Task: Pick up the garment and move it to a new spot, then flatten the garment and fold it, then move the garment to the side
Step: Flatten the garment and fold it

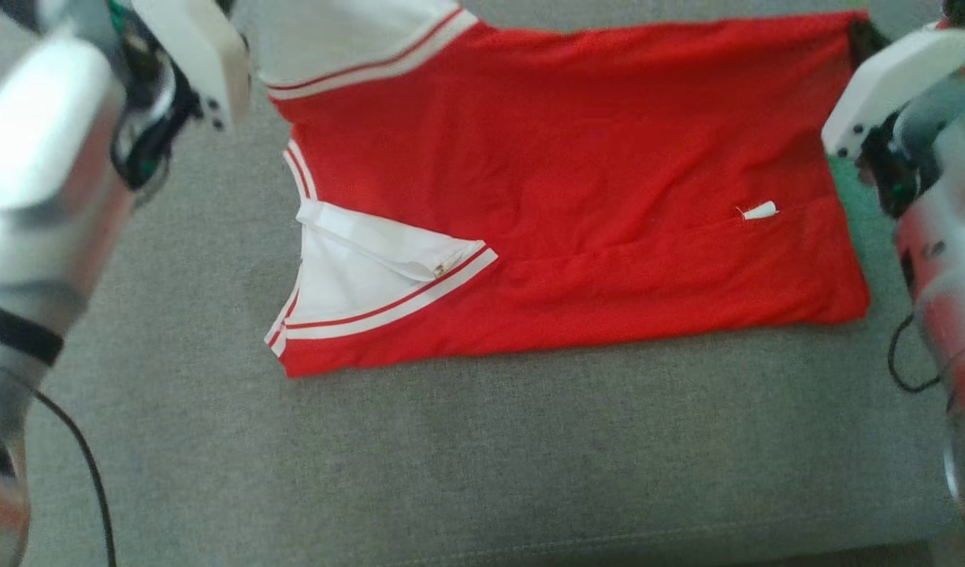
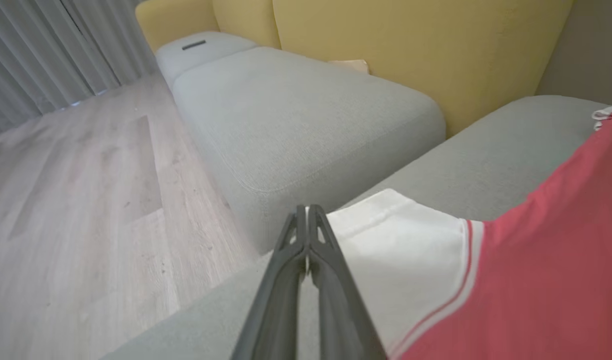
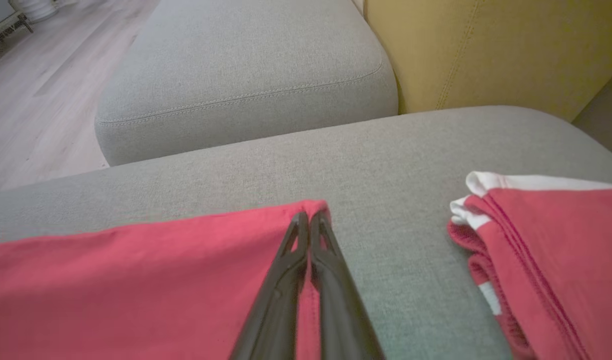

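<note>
A red garment (image 1: 569,197) with white sleeves and red-striped white trim lies spread on a grey sofa cushion (image 1: 482,457). In the left wrist view my left gripper (image 2: 307,210) is shut, its tips pinching the edge of a white sleeve (image 2: 400,250). My right gripper (image 3: 309,216) is shut on a red corner of the garment (image 3: 136,280). In the head view that corner sits at the top right, by the dark fingers (image 1: 864,35). The left arm's white wrist housing (image 1: 191,55) hides its fingers there. A separate, folded red and white garment lies apart from the held corner.
A yellow backrest (image 2: 410,50) rises behind the seat. A second grey cushion (image 2: 296,115) stands beside it, with wooden floor (image 2: 86,200) and grey curtains (image 2: 36,50) beyond. Bare grey cushion stretches in front of the garment to its front edge (image 1: 529,543).
</note>
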Motion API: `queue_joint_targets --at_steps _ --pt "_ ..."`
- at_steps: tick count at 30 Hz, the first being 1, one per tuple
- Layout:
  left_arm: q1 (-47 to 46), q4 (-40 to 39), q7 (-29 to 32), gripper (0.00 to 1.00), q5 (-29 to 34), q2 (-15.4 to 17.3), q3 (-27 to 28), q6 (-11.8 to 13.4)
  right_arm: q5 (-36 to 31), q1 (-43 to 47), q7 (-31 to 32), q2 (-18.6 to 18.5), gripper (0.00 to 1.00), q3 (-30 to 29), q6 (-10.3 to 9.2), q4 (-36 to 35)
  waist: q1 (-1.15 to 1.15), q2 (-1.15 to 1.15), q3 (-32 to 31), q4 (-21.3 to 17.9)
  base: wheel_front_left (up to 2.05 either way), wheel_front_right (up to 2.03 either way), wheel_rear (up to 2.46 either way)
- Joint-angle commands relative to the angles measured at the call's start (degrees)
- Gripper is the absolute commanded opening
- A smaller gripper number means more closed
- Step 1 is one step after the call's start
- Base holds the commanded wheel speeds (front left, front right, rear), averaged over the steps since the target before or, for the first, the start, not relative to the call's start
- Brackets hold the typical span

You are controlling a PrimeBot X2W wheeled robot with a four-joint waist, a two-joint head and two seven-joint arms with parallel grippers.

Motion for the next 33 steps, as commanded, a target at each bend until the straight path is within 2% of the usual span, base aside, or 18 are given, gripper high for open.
queue_joint_targets --at_steps 1,6,9,17,18,22,26,30,31,32,33 --pt "-0.40 -1.44 0.48 0.00 -1.20 2.39 2.01 0.05 1.19 1.46 -0.69 0.29 0.00 1.06 0.37 -1.81 0.00 0.00 -0.86 0.36 0.00 0.00 0.00" --pt "6.17 -5.60 2.20 0.00 -5.11 4.94 2.43 -0.03 4.13 7.15 -1.42 -0.39 0.00 3.21 0.37 -3.92 0.00 0.00 -2.77 1.00 0.00 0.00 0.00" --pt "10.65 -9.96 3.94 0.00 -6.85 7.01 2.40 1.26 6.01 10.71 -1.35 -1.42 0.00 4.46 0.37 -5.68 0.00 0.00 -3.60 1.47 0.00 0.00 0.00" --pt "22.99 -25.97 8.09 0.00 -10.31 14.02 2.14 8.43 10.37 19.22 -0.20 -4.51 0.00 6.50 0.37 -11.60 0.00 0.00 -4.84 2.10 0.00 0.00 0.00" --pt "22.99 -25.97 8.09 0.00 -10.31 14.02 2.14 8.43 10.37 19.22 -0.20 -4.51 0.00 6.50 0.37 -11.60 0.00 0.00 -4.84 2.10 0.00 0.00 0.00" --pt "28.22 -33.60 9.51 0.00 -11.41 17.08 1.88 12.52 11.68 22.89 0.99 -5.63 0.00 6.81 0.37 -14.95 0.00 0.00 -5.24 2.19 0.00 0.00 0.00" --pt "31.88 -37.13 9.71 0.00 -11.15 18.39 1.18 16.10 12.04 26.00 2.58 -6.39 0.00 6.44 0.37 -17.65 0.00 0.00 -5.40 2.44 0.00 0.00 0.00" --pt "34.65 -36.74 8.90 0.00 -11.29 17.75 0.51 18.07 10.83 27.91 3.57 -6.54 0.00 5.66 0.37 -19.61 0.00 0.00 -5.61 2.22 0.00 0.00 0.00" --pt "35.38 -36.44 8.36 0.00 -11.91 17.15 0.71 18.37 10.52 28.36 3.67 -6.40 0.13 5.30 0.37 -19.99 0.00 0.00 -5.78 2.18 0.00 0.00 0.00" --pt "36.05 -36.01 7.82 0.24 -12.29 16.66 0.79 18.63 10.38 28.84 3.83 -6.07 0.41 4.95 0.37 -20.40 0.00 0.00 -6.06 2.09 0.00 0.00 0.00" --pt "36.73 -35.51 7.12 0.60 -12.75 16.09 1.02 18.97 10.30 29.30 3.76 -5.75 0.76 4.56 0.37 -20.92 0.00 0.00 -6.43 2.00 0.00 0.00 0.00"
